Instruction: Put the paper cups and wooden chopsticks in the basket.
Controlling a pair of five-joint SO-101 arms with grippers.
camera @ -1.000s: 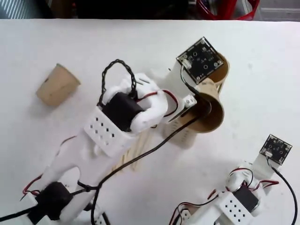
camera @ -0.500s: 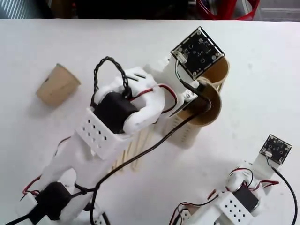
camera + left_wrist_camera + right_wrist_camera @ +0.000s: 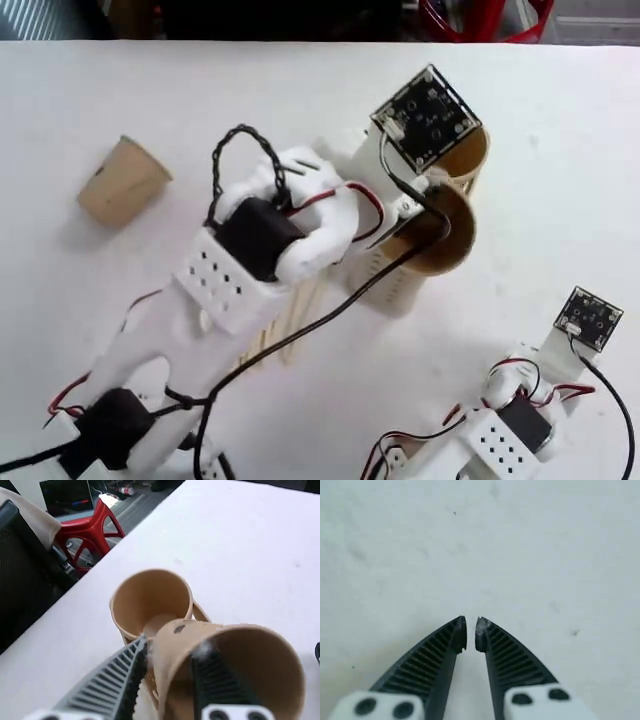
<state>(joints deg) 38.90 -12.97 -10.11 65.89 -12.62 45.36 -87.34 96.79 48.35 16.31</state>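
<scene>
My left gripper (image 3: 172,650) is clenching the wall of a tan paper cup (image 3: 250,665), with 1 ribbed finger inside the mouth and 1 outside. It is carrying the cup tipped on its side, just beside a second tan paper cup (image 3: 150,597) that is standing upright and open.

Half a second ago the wrist was pulling up and away. Now it is settling back, so the carried cup (image 3: 445,235) is ending up slightly closer to the upright cup (image 3: 475,150) than it was 1 second ago.

A white slotted piece (image 3: 385,285) is sitting under the wrist, near the upright cup. I am taking it for the basket, though I cannot be sure.

The pale wooden chopsticks (image 3: 295,320) are lying under my left arm, farther from the upright cup. A third tan paper cup (image 3: 122,182) is lying on its side on the white table (image 3: 300,90), well apart from the upright cup. Neither is moving.

My right gripper (image 3: 470,630) is idling well apart from the upright cup, its jaws pinched almost together on nothing.

I am reading this as a small correction before a drop. The grip is holding, and the chopsticks and the third cup are still waiting.
</scene>
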